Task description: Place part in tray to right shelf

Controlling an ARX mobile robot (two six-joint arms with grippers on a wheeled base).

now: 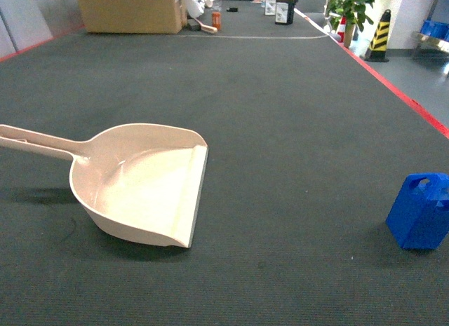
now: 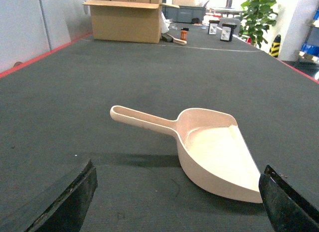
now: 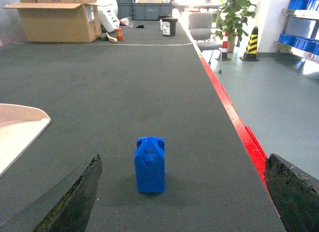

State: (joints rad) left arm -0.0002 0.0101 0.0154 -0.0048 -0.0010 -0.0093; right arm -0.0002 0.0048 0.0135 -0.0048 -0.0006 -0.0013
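I am looking across a long dark surface (image 1: 280, 130) with a red edge strip, a cardboard box (image 1: 130, 9) sitting at its far end around eleven o'clock. The cream tray (image 1: 144, 182) is lying at nine o'clock, empty, handle pointing left. The blue part (image 1: 421, 212) is standing upright at three o'clock, well apart from it. Both the left end effector (image 2: 174, 202) and the right end effector (image 3: 182, 192) are hanging wide open, touching nothing.
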